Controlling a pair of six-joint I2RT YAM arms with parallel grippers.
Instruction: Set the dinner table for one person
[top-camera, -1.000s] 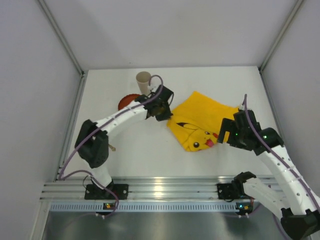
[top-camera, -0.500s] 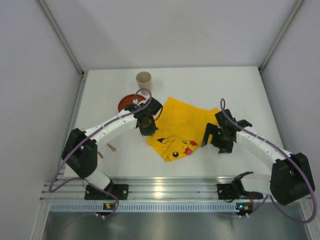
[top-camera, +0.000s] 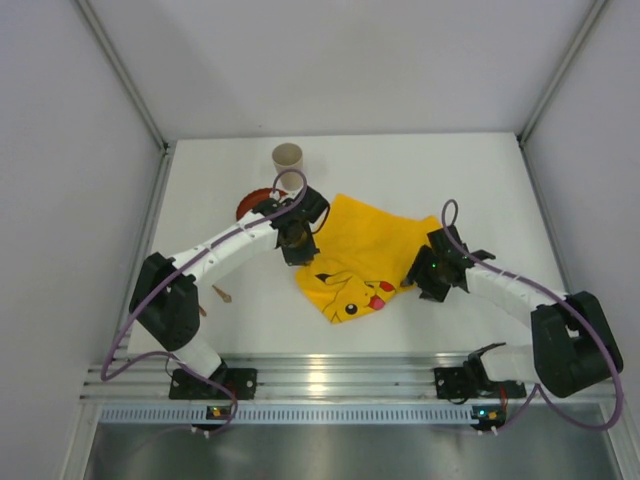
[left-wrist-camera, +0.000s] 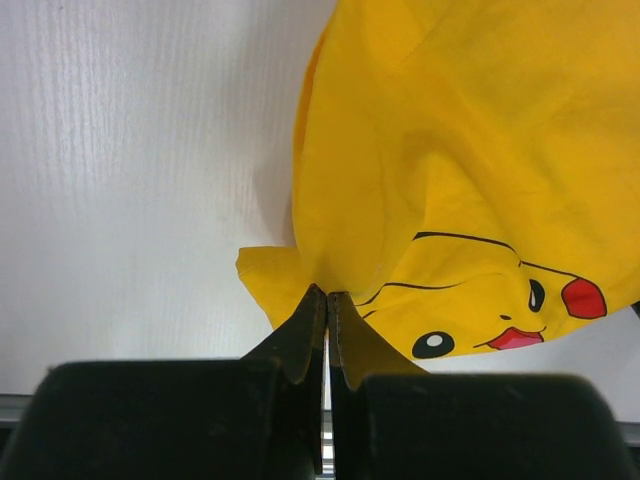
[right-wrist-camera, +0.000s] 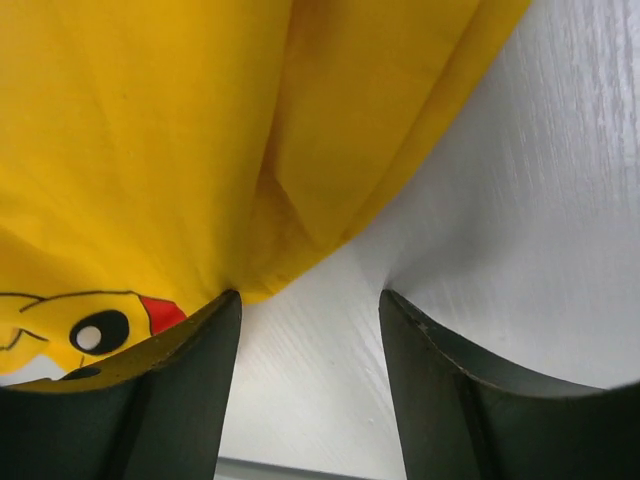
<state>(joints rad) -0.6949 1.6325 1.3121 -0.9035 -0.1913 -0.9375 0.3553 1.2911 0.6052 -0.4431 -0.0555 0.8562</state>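
One yellow cloth (top-camera: 365, 250) lies on the white dinner table (top-camera: 450, 170). The left gripper (left-wrist-camera: 326, 295) pinches the cloth's left edge, jaws pressed together. The right gripper (right-wrist-camera: 310, 300) is spread at its right edge. Left of the cloth are one cup (top-camera: 287, 157) and one red plate (top-camera: 250, 205).

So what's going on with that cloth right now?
The left arm has its jaws pinched shut on a corner of the yellow Pikachu cloth, which lies rumpled on the white table. The right arm has its jaws open at the cloth's opposite edge. A paper cup and red plate sit behind.
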